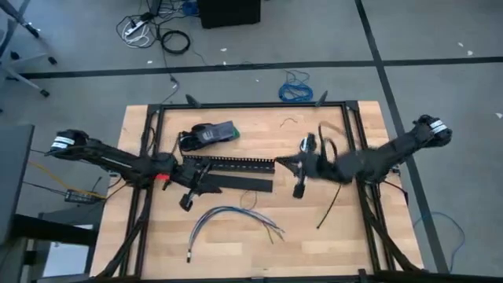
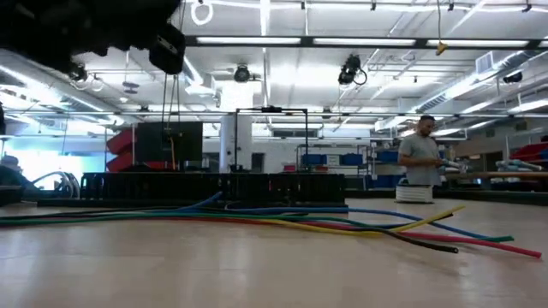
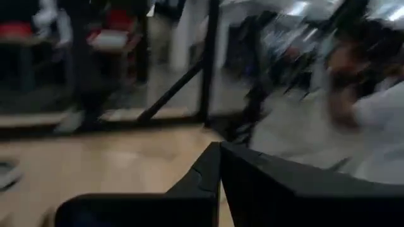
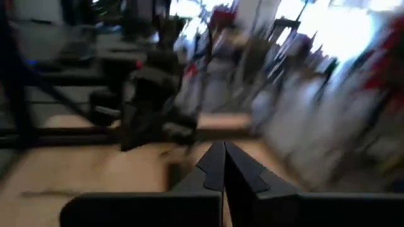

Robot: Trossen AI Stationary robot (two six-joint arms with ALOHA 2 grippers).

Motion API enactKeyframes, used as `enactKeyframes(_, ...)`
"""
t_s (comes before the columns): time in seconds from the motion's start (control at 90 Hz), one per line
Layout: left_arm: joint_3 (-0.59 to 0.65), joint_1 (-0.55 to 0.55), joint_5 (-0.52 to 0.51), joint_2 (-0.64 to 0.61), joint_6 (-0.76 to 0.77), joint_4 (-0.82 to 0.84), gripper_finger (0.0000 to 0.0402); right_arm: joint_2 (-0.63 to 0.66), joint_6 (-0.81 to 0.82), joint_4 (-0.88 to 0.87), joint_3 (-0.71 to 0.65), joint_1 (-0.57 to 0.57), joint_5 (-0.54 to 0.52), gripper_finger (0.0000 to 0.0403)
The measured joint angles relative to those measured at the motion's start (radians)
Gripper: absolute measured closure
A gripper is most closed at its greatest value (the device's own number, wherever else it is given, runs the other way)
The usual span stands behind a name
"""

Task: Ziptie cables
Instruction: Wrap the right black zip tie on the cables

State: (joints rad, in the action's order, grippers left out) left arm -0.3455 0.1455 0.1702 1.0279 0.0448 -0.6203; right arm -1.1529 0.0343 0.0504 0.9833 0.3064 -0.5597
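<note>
Cables [image 1: 232, 220] lie on wooden table [image 1: 330, 236]; person [image 2: 421, 162], perhaps standing, beyond.

Right wrist view: the right gripper [image 4: 222, 165] sits in the foreground, its two dark fingers [image 4: 208, 167] pressed together tip to tip.

Past those closed fingers there's light wooden table [image 4: 76, 173] stretching away, and the other arm [image 4: 148, 104] shows as a dark, bulky shape farther off above the table. A black frame bar [image 4: 19, 94] slants on one side. Everything beyond is a smeared room of bright lights and red and white patches, too blurred to name.
</note>
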Motion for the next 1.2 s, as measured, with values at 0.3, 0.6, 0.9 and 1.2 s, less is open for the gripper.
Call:
enactKeyframes(0.3,-0.167,0.014,-0.257,0.026,-0.071,0.422,0.0401,-0.042,0.57,-0.618,0.016,-0.161,0.538,0.0403)
enactKeyframes(0.6,-0.172,0.009,-0.188,0.042,-0.101,0.399,0.0401,-0.227,0.564,-0.563,0.009,0.1,0.629,0.0401)
enactKeyframes(0.9,-0.172,0.008,-0.049,0.084,-0.145,0.286,0.0373,-0.418,0.534,-0.504,0.009,0.206,0.591,0.0401)
enactKeyframes(1.2,-0.17,0.008,-0.111,0.148,-0.161,0.255,0.0369,-0.553,0.505,-0.488,0.008,0.176,0.831,0.0397)
